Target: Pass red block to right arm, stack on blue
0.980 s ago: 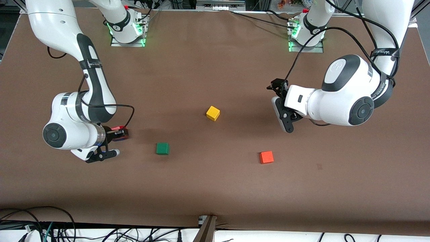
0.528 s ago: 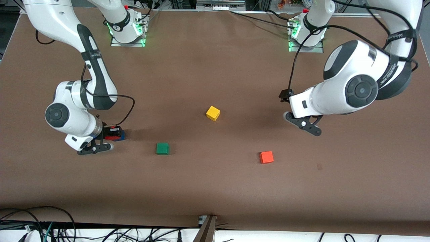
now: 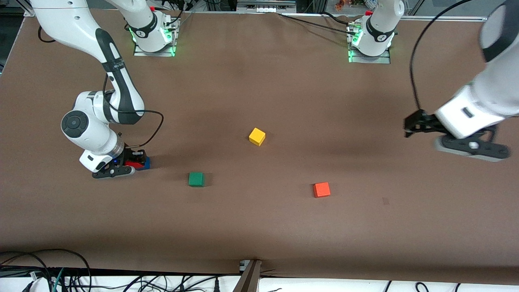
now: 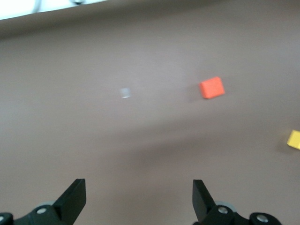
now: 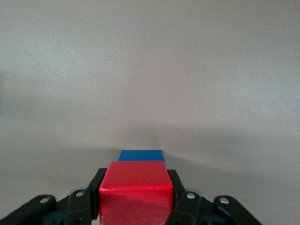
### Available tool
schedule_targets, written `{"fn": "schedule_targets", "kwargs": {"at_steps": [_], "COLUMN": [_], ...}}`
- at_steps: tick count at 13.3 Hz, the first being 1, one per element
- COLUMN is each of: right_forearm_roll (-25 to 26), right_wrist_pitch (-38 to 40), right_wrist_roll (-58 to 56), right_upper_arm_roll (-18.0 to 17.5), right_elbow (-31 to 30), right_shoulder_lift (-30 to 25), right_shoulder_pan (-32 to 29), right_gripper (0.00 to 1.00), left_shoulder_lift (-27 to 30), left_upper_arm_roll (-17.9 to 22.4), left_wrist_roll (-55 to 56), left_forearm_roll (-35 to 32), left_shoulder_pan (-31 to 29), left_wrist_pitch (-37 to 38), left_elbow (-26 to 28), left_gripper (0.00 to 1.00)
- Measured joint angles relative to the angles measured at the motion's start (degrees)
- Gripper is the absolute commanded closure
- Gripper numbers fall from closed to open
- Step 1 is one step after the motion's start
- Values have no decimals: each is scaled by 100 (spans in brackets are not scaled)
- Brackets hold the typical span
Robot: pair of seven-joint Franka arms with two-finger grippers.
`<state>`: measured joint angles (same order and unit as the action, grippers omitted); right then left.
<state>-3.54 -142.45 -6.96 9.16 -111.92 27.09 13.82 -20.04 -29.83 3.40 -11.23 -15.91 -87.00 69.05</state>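
Observation:
My right gripper (image 3: 135,161) is shut on the red block (image 3: 131,164) low over the table near the right arm's end. The blue block (image 3: 146,162) shows only as a sliver right beside the red one. In the right wrist view the red block (image 5: 136,194) sits between the black fingers (image 5: 95,190), with the blue block (image 5: 140,155) directly past it. I cannot tell whether the two touch. My left gripper (image 3: 408,126) is open and empty, up in the air at the left arm's end; its own view (image 4: 138,187) shows the jaws wide apart.
A yellow cube (image 3: 257,136) lies mid-table. A green cube (image 3: 196,179) lies nearer the front camera, beside the right gripper. An orange-red cube (image 3: 322,189) lies toward the left arm's end, also in the left wrist view (image 4: 212,87).
My right gripper has come down with the red block close by the blue block. My left arm has swung away toward its own end of the table.

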Motion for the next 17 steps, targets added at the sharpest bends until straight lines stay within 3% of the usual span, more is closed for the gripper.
{"fn": "schedule_targets", "kwargs": {"at_steps": [3,5,6,7,8,9,11,12,16,17], "right_forearm_roll": [1,1,1,2,3,5,8,9,15,16], "right_wrist_pitch": [-24,-32,-33,-34,-36,-39,-43,-45,233,574], "right_wrist_roll": [0,0,0,0,0,0,-3,-5,-7,-7], "right_upper_arm_roll": [0,0,0,1,0,1,8,10,65,88], "right_elbow": [-27,-39,-48,-52,-52,-52,-52,-51,40,179], "right_shoulder_lift": [0,0,0,0,0,-1,-1,-3,-173,-262], "right_shoulder_pan": [3,4,5,5,6,6,6,6,6,6], "right_gripper": [77,63,56,38,7,0,0,0,0,0], "left_shoulder_lift": [55,73,89,102,111,121,278,500,1750,1931], "left_upper_arm_roll": [119,115,114,113,112,112,161,440,2535,2779], "left_wrist_roll": [48,86,86,86,85,86,88,107,51,31], "left_forearm_roll": [0,1,4,7,7,7,13,95,926,947], "left_shoulder_pan": [-162,-209,-283,-357,-412,-435,-369,-117,1411,1604], "left_wrist_pitch": [175,292,306,315,336,361,361,317,-360,-430], "left_elbow": [-25,-23,-24,-24,-24,-18,122,348,1962,2182], "left_gripper": [0,0,0,0,0,0,0,0,0,0]}}
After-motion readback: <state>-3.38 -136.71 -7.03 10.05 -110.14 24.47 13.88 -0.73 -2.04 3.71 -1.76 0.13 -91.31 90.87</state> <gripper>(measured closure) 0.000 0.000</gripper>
